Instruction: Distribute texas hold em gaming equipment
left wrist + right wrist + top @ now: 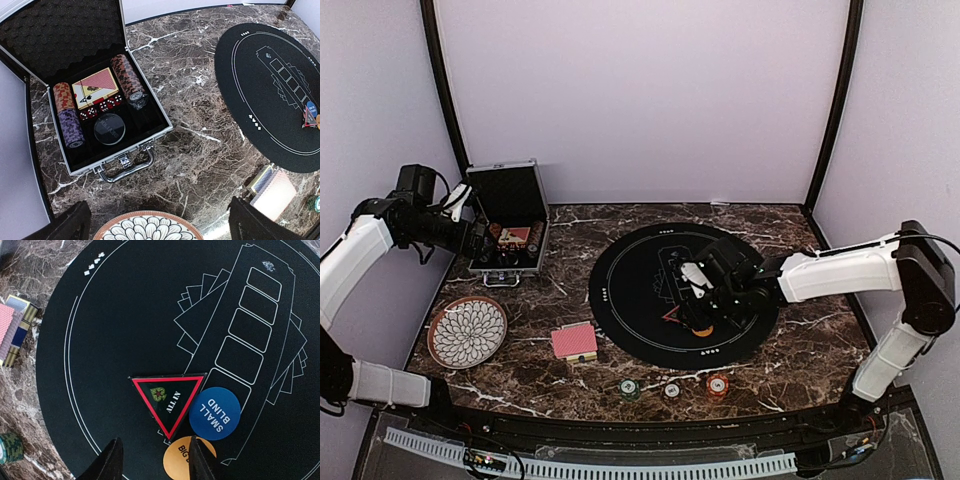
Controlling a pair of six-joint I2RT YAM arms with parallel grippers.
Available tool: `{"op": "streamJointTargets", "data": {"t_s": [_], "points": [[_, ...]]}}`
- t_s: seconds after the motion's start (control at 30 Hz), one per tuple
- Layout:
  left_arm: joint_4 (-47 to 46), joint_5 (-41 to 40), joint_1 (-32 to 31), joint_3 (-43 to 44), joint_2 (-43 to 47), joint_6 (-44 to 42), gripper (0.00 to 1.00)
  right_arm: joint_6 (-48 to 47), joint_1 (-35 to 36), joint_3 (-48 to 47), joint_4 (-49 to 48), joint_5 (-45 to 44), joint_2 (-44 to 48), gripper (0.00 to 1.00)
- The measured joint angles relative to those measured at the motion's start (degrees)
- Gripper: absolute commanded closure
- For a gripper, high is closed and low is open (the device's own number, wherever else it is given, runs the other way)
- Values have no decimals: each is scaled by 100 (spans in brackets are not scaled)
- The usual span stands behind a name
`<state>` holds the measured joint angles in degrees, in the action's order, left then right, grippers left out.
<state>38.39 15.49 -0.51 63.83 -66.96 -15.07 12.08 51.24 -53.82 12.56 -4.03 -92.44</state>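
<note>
**A:** What does the top view show?

**B:** The left gripper hangs just beside an open silver case, jaws spread wide and holding nothing. The right gripper hovers over a round black mat. A patterned plate lies on the near side of the left gripper, and a red-backed card deck lies between the two grippers, well apart from both. A green chip, a white chip and a red chip sit in a row off the mat, on the near side of the right jaws.

**A:** And the left wrist view?

**B:** The case lies ahead of the open jaws. Inside it, chip stacks flank a card pack and red dice. The plate's rim sits between the fingers.

**A:** And the right wrist view?

**B:** The jaws stand part-way apart and clasp nothing. The lower tip of a red triangle, reading "ALL IN", lies in the gap. A blue disc reading "SMALL BLIND" sits just beyond one finger. That finger partly hides an orange disc showing "BIG B".
</note>
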Motion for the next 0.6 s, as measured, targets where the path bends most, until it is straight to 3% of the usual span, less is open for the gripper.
{"op": "streamJointTargets", "data": {"t_s": [0.13,0.6], "points": [[37,20,0,2,0,-24,1,-4,55,-2,-13,55,-249,65],[72,20,0,96,0,-76,1,-74,61,-216,-83,140,-850,71]]}}
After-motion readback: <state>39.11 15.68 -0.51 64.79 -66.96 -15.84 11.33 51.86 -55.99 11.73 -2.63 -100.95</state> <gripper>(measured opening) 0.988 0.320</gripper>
